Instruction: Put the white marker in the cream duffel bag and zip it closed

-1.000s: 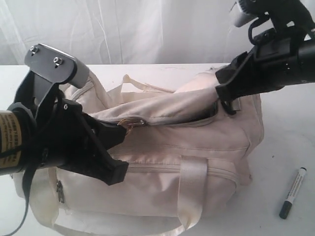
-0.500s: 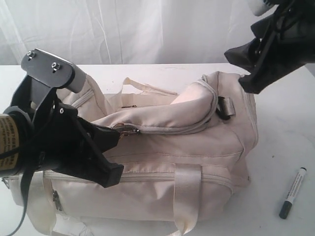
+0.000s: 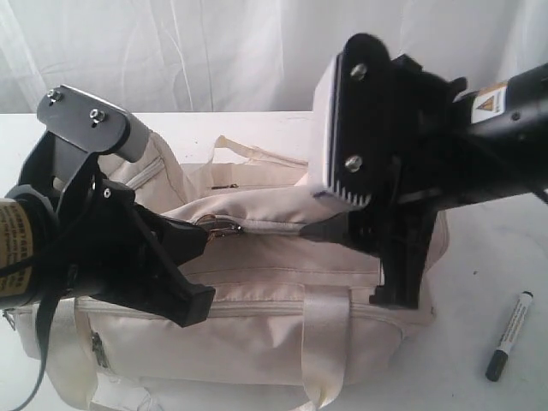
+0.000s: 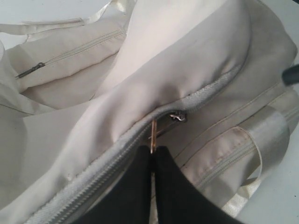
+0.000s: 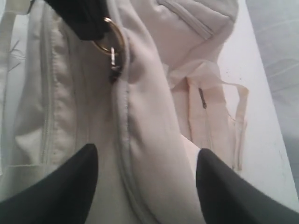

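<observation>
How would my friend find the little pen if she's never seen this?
Start at the big cream duffel bag in the middle of the white table. Look at the tabletop off the bag's right end in the exterior view. There lies the white marker, alone: a slim white stick with dark cap and dark tip, the only small thing.

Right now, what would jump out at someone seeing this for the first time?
The cream bag fills the middle of the table, the left gripper shut on its zip ring. The right gripper hangs partly open over the bag, and the marker lies on the table beside it, not inside.
</observation>
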`<state>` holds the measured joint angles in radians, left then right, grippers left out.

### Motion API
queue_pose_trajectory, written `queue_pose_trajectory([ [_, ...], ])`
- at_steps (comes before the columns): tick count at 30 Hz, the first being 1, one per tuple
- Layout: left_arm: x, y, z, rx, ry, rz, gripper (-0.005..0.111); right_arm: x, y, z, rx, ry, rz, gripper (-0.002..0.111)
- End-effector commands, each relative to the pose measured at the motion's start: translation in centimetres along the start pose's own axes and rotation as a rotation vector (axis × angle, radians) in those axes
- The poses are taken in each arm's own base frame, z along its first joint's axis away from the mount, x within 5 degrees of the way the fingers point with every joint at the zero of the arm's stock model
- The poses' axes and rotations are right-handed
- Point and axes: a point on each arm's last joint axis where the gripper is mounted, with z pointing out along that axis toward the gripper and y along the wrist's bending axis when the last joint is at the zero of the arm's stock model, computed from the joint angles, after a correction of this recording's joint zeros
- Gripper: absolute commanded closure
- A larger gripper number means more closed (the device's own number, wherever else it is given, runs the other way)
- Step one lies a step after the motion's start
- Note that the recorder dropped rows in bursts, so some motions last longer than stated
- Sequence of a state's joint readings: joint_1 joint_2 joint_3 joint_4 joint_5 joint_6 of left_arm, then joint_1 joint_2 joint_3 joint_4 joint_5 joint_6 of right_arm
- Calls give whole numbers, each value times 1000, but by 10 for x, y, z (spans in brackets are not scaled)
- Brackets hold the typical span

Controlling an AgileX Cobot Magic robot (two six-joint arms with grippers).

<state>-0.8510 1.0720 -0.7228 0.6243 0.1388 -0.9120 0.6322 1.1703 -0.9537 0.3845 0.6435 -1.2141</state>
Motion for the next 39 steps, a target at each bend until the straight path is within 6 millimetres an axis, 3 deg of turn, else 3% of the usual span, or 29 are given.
queue_pose_trajectory([
  [1, 0, 2, -3, -10, -4, 9, 107, -7, 10, 20, -68, -5, -79, 50],
  [11, 0, 2, -3, -10, -4, 37, 107, -4, 11, 54, -99, 26, -75, 51],
  [22, 0, 2, -3, -10, -3, 50, 107, 0, 4, 80, -31, 34, -106, 71],
  [28, 0, 2, -3, -10, -3, 50, 107, -1, 1, 79, -1, 24, -106, 108],
  [39, 12, 14, -6, -133, 136, 61, 107, -1, -3, 55, 10, 16, -90, 108],
])
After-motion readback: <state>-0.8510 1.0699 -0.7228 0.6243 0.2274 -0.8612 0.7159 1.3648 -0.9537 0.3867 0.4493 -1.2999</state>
